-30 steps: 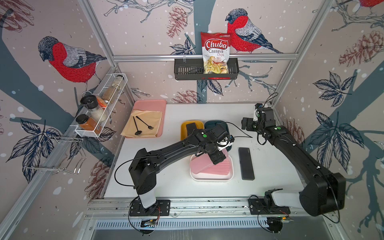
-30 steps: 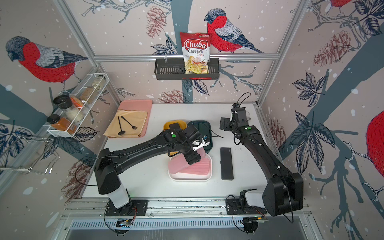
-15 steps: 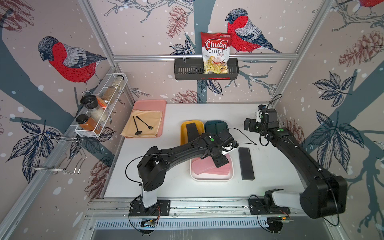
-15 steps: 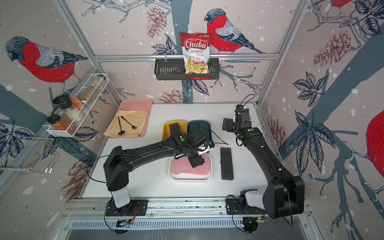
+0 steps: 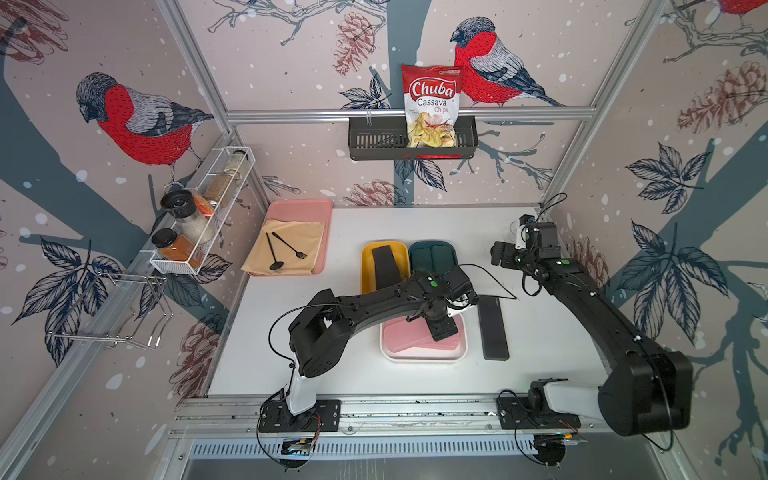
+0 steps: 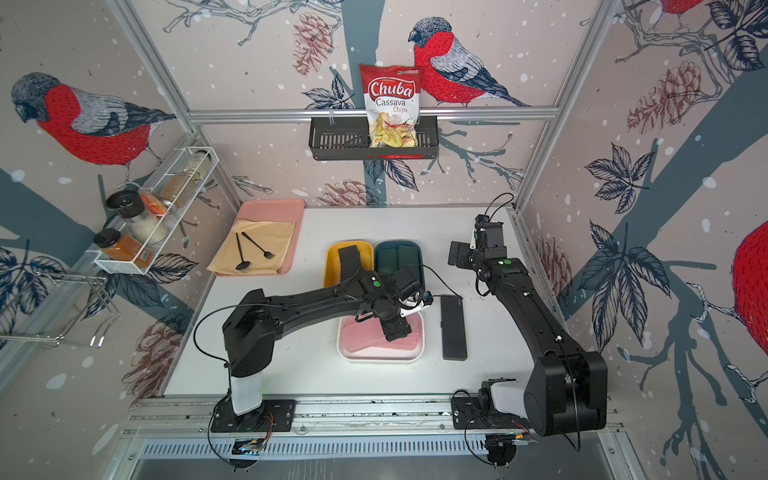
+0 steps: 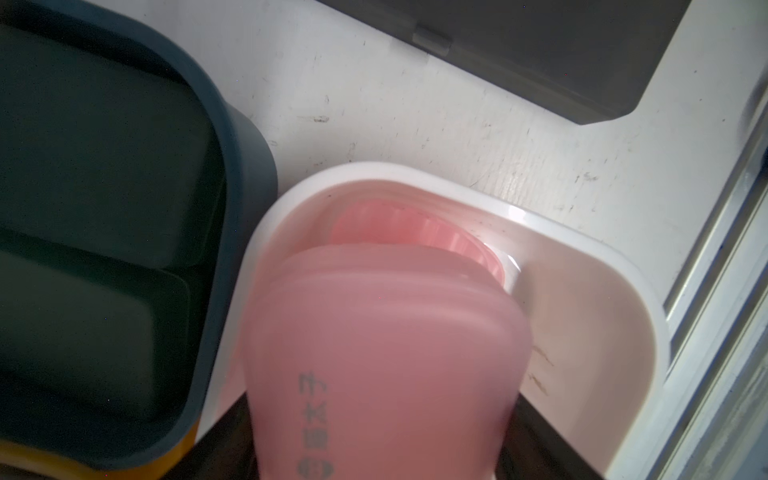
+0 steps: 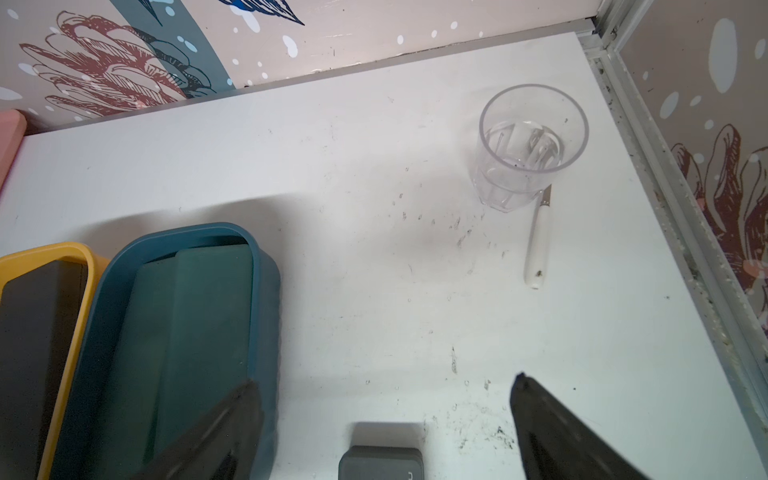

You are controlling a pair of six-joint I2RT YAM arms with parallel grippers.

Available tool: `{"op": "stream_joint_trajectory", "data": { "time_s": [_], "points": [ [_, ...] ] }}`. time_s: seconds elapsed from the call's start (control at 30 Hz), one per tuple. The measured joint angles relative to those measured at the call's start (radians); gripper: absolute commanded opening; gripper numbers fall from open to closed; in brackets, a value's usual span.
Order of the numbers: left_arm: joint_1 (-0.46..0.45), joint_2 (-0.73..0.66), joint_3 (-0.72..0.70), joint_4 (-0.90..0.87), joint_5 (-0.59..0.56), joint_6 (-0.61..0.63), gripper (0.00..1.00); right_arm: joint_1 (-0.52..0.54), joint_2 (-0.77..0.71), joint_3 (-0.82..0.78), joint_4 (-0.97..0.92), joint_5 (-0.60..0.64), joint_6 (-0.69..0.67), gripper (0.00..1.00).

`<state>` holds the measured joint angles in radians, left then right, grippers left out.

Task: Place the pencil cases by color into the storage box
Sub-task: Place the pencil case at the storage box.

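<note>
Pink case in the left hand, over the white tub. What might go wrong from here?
The pink pencil case in the left hand overlaps a second pink case in the white tub; released, it might settle crooked or ride the rim. The black pencil case lies beside the tub and might get nudged.

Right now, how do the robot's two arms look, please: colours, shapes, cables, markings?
The left arm and right arm are both matte black, built of boxy links with rounded joints. Each has a white segment near its base and a small green dot on the forearm. Thin black cables loop beside them. The right gripper has dark, tapering jaws.
</note>
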<state>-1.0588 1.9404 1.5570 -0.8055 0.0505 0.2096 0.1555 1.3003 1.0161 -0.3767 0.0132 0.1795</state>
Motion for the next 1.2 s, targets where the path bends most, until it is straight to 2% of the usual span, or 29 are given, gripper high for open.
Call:
{"op": "stream_joint_trajectory", "data": {
  "time_s": [0.23, 0.93, 0.97, 1.2],
  "points": [
    [-0.01, 0.047, 0.027, -0.011, 0.003, -0.001, 0.86, -0.019, 0.003, -0.004, -0.002, -0.015, -0.021, 0.97],
    [-0.023, 0.074, 0.112, -0.053, -0.001, -0.006, 0.91, -0.058, 0.003, -0.024, -0.007, -0.026, -0.028, 0.97],
    [-0.024, 0.074, 0.122, -0.059, -0.001, -0.011, 0.96, -0.058, 0.004, -0.024, -0.012, -0.027, -0.027, 0.97],
    [-0.03, 0.034, 0.174, -0.101, -0.023, -0.032, 0.97, -0.058, 0.034, -0.027, -0.104, -0.059, -0.02, 0.97]
  ]
}}
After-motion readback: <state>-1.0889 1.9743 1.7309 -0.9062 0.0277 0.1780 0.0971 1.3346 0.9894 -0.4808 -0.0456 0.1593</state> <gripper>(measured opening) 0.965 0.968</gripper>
